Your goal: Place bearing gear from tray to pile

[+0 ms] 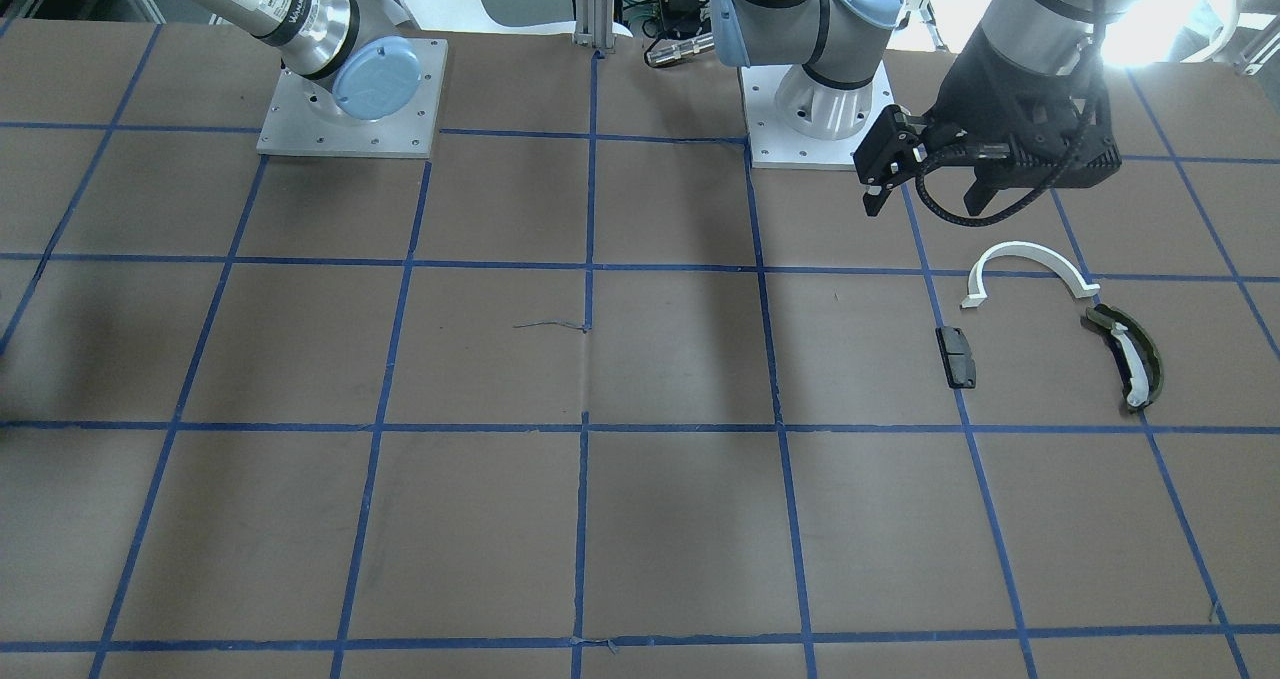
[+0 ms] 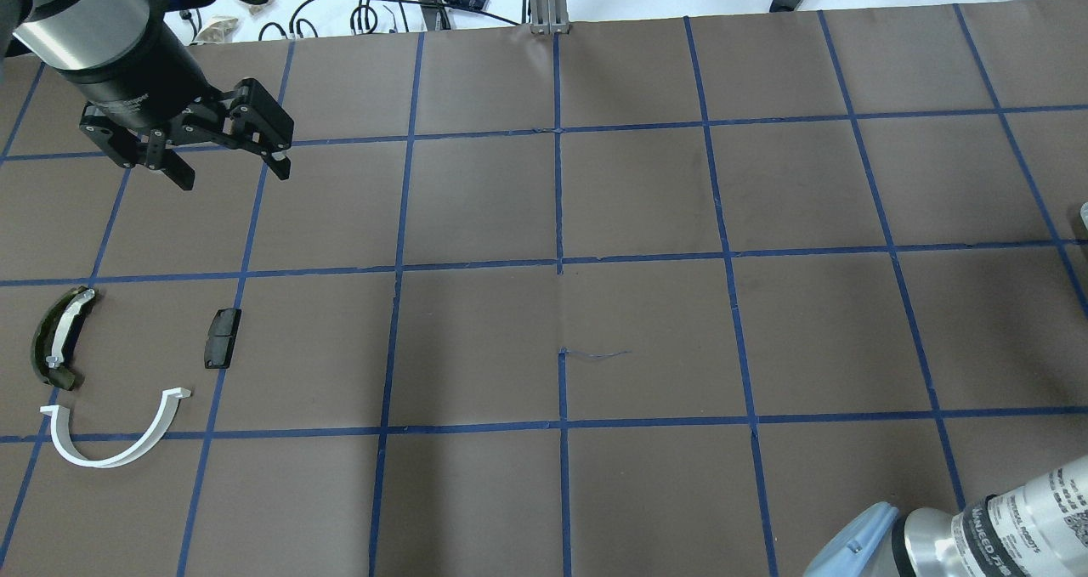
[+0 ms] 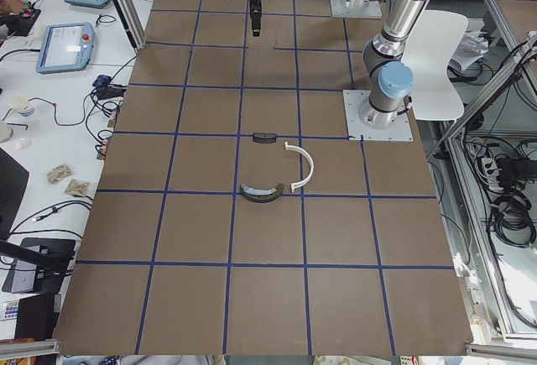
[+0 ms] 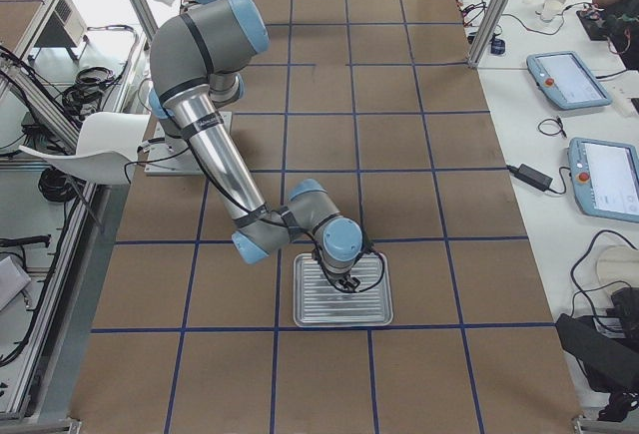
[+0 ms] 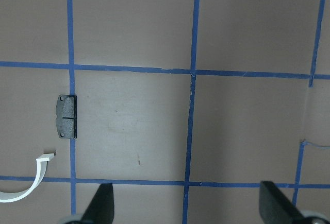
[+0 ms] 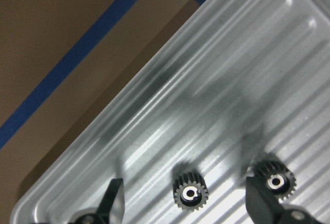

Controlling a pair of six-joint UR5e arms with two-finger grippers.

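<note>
In the right wrist view a small dark bearing gear (image 6: 189, 192) lies on the ribbed metal tray (image 6: 232, 80), between the fingers of my open right gripper (image 6: 188, 203). A second gear (image 6: 276, 180) lies beside the right finger. In the exterior right view this gripper (image 4: 344, 279) is low over the tray (image 4: 300, 319). The pile is a white half-ring arc (image 2: 89, 462), an olive-green curved piece (image 2: 59, 339) and a black block (image 2: 221, 337). My left gripper (image 2: 231, 176) hangs open and empty above the table, beyond the pile.
The table is brown paper with a blue tape grid. The pile also shows in the front view: the arc (image 1: 1030, 250), the olive piece (image 1: 1125, 354), the block (image 1: 957, 356). The arm bases (image 1: 350, 99) stand at the table's robot side.
</note>
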